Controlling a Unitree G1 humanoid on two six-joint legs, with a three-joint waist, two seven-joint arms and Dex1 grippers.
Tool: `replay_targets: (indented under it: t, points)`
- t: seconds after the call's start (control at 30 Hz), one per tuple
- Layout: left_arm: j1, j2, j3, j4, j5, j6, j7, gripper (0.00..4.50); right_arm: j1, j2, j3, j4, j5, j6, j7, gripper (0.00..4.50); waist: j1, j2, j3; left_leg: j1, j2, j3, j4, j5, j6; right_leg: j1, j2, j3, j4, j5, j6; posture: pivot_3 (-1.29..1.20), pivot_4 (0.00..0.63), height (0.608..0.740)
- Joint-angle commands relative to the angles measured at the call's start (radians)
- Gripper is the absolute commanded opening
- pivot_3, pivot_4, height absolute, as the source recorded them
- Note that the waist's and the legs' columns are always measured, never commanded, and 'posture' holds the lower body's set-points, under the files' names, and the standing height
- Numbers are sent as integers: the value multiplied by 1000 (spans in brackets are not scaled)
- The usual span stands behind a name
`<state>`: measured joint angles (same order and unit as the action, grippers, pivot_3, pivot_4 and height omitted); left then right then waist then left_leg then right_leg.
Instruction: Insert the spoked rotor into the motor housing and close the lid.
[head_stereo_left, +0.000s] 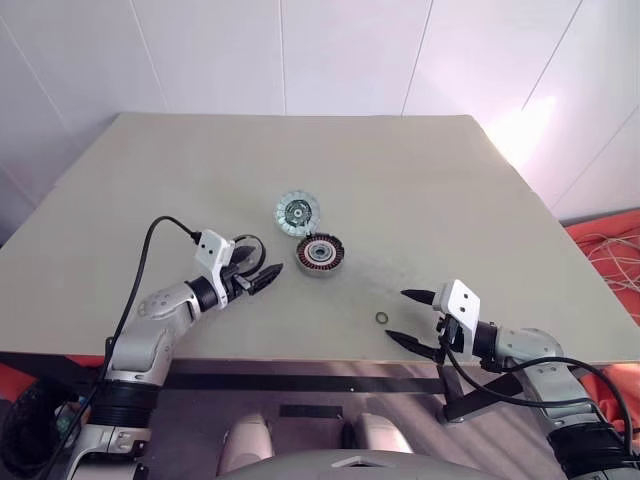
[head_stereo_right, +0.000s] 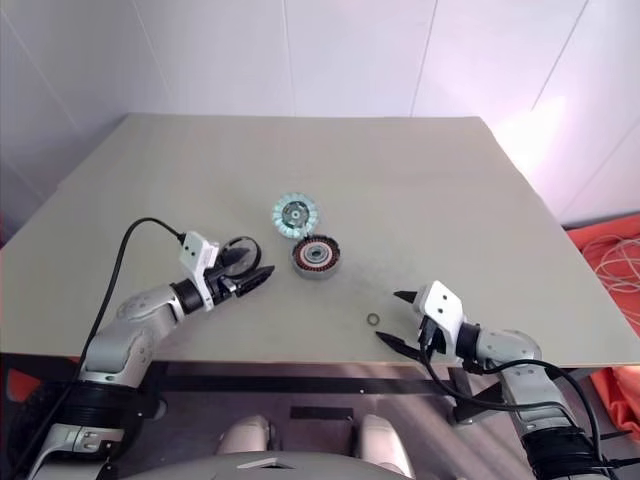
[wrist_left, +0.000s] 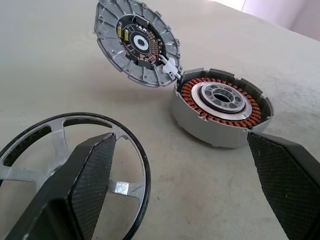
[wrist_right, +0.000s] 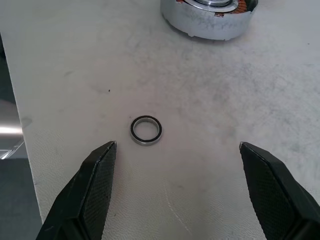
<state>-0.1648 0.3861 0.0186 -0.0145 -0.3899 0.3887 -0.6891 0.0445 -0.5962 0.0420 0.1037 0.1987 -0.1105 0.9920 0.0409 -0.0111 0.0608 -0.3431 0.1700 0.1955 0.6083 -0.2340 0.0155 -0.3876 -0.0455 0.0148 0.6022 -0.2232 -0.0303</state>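
The motor housing (head_stereo_left: 321, 254) stands mid-table, its copper windings (wrist_left: 220, 97) facing up around an open centre. The lid (head_stereo_left: 299, 212), a silvery segmented disc, sits just behind it with its edge against the housing's rim (wrist_left: 176, 80). The spoked rotor (wrist_left: 57, 145), with a dark rim and silver spokes, stands tilted left of the housing. My left gripper (head_stereo_left: 268, 276) is open. One of its fingers (wrist_left: 90, 175) is at the rotor, and the other is near the housing's side. My right gripper (head_stereo_left: 396, 315) is open near the table's front edge.
A small metal ring (wrist_right: 146, 130) lies on the table just beyond the right gripper's open fingers, in front of the housing. The table's front edge (head_stereo_left: 330, 357) runs just below both grippers. Orange material and white cables (head_stereo_left: 610, 250) lie on the floor at the right.
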Motion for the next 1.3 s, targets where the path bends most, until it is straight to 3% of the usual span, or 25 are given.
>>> replay_targets:
  t: [0.03, 0.3, 0.4, 0.63, 0.93, 1.3]
  points:
    - [-20, 7, 20, -18, -7, -9, -3, 4487, -27, -1, -17, 26, 47, 59, 22, 4437, 0, 0, 0, 0, 0, 0, 0, 0, 0, 0, -1, -1, 0, 0, 0, 0, 0, 740]
    - [-10, -3, 14, -19, -3, -16, 2, 4487, -72, -28, -48, -3, 154, 173, 107, 4437, 1, 1, 0, -2, 0, 0, 0, 0, 0, -1, -2, -4, 2, 1, -1, 0, 0, 740]
    - [-2, -7, 14, -18, -1, -21, 3, 4487, -78, -39, -69, -29, 200, 200, 149, 4437, 5, 1, 0, -6, 0, 0, -2, -1, 1, -3, -4, -10, 2, 4, -9, 0, 0, 740]
    - [2, -8, 13, -12, 0, -25, 0, 4487, -37, -62, -88, -143, 240, 189, 202, 4437, 10, 3, 0, -7, 0, -2, -4, -2, 3, -3, -5, -15, 2, 1, -12, 0, 0, 740]
    - [0, 0, 13, -4, 4, -29, -10, 4487, 11, -79, -16, -200, 128, 136, 195, 4437, 11, 3, 1, -5, 0, -2, -4, -1, 2, -1, -7, -15, 2, -3, -5, 0, 0, 740]
    - [4, 9, 17, -32, -4, -7, -1, 4487, -26, -60, 46, -184, 85, 109, 183, 4437, 9, 3, 1, -6, 0, -2, -4, -1, 2, -2, -7, -15, 2, 0, -10, 0, 0, 740]
